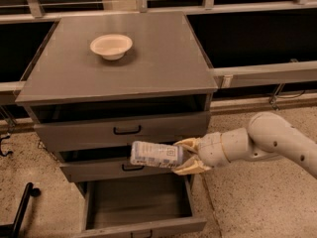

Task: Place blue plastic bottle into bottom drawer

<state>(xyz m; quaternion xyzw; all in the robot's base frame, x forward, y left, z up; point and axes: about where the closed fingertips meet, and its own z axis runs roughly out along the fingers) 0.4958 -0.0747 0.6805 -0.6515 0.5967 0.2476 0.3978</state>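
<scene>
The gripper hangs in front of the cabinet's drawer fronts, its two tan fingers clamped above and below one end of the blue plastic bottle. The bottle lies on its side and sticks out past the fingertips, crossing the front of the partly open middle drawer. Just below the gripper, the bottom drawer is pulled well out, with its deep grey tray showing. Above the gripper, the top drawer also stands slightly open. Behind the gripper, the white arm runs off toward the right edge over the speckled floor. Well above, on the cabinet top, sits a cream bowl.
</scene>
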